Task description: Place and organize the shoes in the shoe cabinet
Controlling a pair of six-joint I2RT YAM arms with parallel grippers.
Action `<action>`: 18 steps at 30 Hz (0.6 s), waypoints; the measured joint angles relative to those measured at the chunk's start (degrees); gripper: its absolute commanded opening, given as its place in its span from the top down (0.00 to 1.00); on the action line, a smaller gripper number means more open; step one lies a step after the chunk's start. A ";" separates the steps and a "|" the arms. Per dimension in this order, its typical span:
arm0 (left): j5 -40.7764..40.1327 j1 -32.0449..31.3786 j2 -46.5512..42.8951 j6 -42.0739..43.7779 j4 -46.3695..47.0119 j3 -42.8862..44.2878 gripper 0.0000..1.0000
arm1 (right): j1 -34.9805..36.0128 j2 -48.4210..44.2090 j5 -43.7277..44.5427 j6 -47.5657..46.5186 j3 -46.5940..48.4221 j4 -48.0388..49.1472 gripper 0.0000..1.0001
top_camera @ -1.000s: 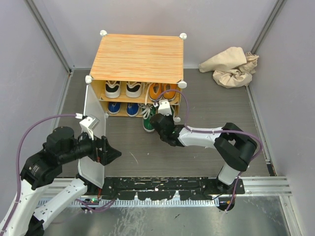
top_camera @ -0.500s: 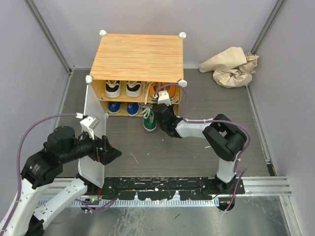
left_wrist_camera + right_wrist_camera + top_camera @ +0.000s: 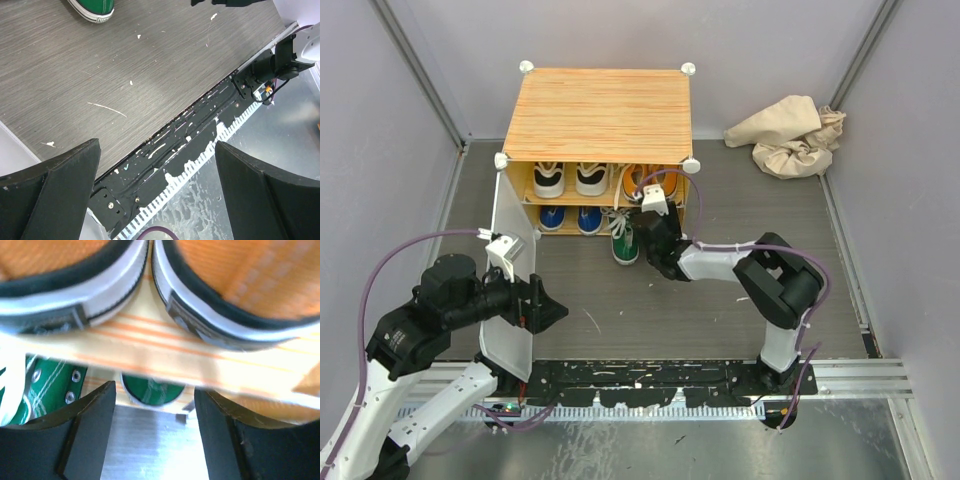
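Note:
The shoe cabinet [image 3: 600,115] stands at the back with its white door [image 3: 510,290] swung open to the left. White-and-black shoes [image 3: 570,180] and orange shoes [image 3: 645,185] sit on the upper shelf, blue shoes [image 3: 570,220] below. One green shoe [image 3: 624,242] lies half out on the floor in front of the lower shelf. My right gripper [image 3: 655,225] is open at the lower shelf's mouth. Just beyond its fingers [image 3: 155,435] sits another green shoe's heel [image 3: 152,390], under the orange heels [image 3: 240,285]. My left gripper [image 3: 545,310] is open beside the door, holding nothing [image 3: 157,190].
A crumpled beige cloth [image 3: 790,135] lies at the back right corner. Grey walls close in both sides. The black mounting rail [image 3: 200,135] runs along the near edge of the floor. The floor green shoe's heel [image 3: 92,7] shows at the top of the left wrist view.
My right gripper moved up to the cabinet's lower shelf and went from shut to open, leaving a green shoe there. The left arm stayed by the door.

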 measured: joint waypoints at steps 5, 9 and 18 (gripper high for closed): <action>0.00 0.00 0.00 0.00 0.04 0.00 0.02 | 3.54 -8.00 0.70 1.92 -3.82 -3.08 0.24; 0.02 0.00 0.04 0.00 0.04 0.00 0.02 | 6.99 -16.31 -0.92 4.94 -7.10 -5.95 0.24; 0.04 0.00 0.39 0.20 0.04 0.00 0.02 | 10.10 -20.02 -8.79 9.25 -10.40 -8.92 0.24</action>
